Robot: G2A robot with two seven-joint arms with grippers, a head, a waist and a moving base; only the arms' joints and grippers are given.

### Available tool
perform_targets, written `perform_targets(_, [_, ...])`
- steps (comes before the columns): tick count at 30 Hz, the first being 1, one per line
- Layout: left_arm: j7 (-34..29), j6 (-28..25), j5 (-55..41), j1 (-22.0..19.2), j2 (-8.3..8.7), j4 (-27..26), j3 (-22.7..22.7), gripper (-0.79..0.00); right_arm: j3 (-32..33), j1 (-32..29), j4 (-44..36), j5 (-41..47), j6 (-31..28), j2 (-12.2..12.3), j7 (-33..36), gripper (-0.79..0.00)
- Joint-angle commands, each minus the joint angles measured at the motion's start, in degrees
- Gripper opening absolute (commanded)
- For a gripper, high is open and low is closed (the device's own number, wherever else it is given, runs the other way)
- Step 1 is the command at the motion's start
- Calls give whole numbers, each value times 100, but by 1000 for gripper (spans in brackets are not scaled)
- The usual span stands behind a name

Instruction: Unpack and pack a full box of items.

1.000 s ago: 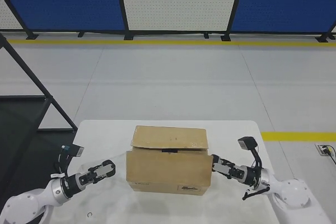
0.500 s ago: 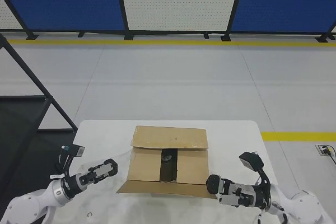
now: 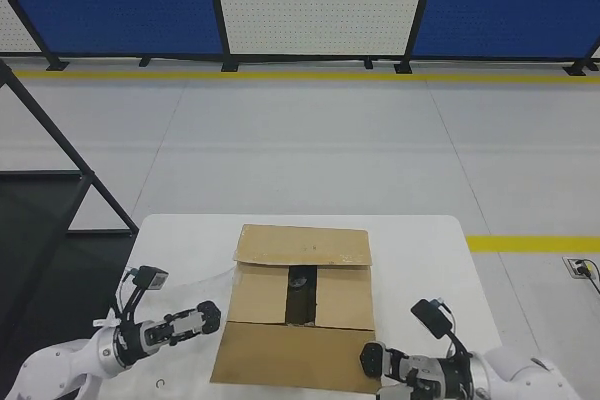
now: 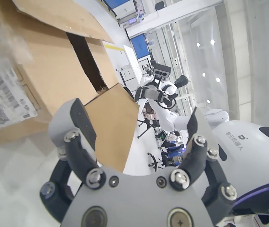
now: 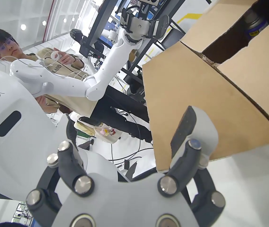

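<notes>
On the white table [image 3: 180,240], seen from above, a cardboard box [image 3: 345,298] sits in the middle. Its far flap [image 3: 302,245] is folded back, and its near flap [image 3: 295,357] lies folded out toward the near edge. Two inner flaps [image 3: 260,297] are down, with a dark gap between them opening into the box. The left gripper [image 3: 208,318] is just beside the near-left corner of the box, at the left end of the near flap. The right gripper [image 3: 370,360] is at the near flap's right near corner.

From the left wrist, the left gripper's fingers [image 4: 81,119] are spread wide. The near flap's edge rises between them, close by one finger; whether it touches cannot be told. Beyond it, the box's left side carries a white label [image 4: 4,100], and the dark gap runs between the inner flaps.

From the right wrist, the right gripper's fingers [image 5: 192,128] are spread apart and hold nothing. A corner of the near flap hangs between them, close to the pad of one finger. Past the flap, the gap between the inner flaps shows a can [image 5: 255,24] with a blue and yellow band inside the box.
</notes>
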Motion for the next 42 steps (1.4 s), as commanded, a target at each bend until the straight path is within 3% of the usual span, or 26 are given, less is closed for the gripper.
perform_targets(1, [-217, 28, -76, -20, 9, 9, 64, 0, -55, -13, 28, 5, -36, 38, -36, 0])
perform_targets(6, [-438, 37, 75, -64, 21, -18, 290, 0, -243, 2, 159, 1, -117, 134, -118, 0])
perform_targets(20, [-261, 40, 712, -179, 26, 144, 845, 0, -650, 134, 608, 41, -497, 298, -497, 0])
perform_targets(30, [-314, 76, 890, -241, 64, 231, 987, 0, -340, 2, 477, 705, -1010, 387, -1034, 0])
perform_targets(35, [-153, 41, 1049, -254, 77, 248, 1040, 0, -188, -22, 488, 774, -969, 383, -1403, 0])
perform_targets(42, [146, 51, 1473, -241, 93, 236, 1155, 0, -188, -22, 488, 774, -969, 383, -1403, 0])
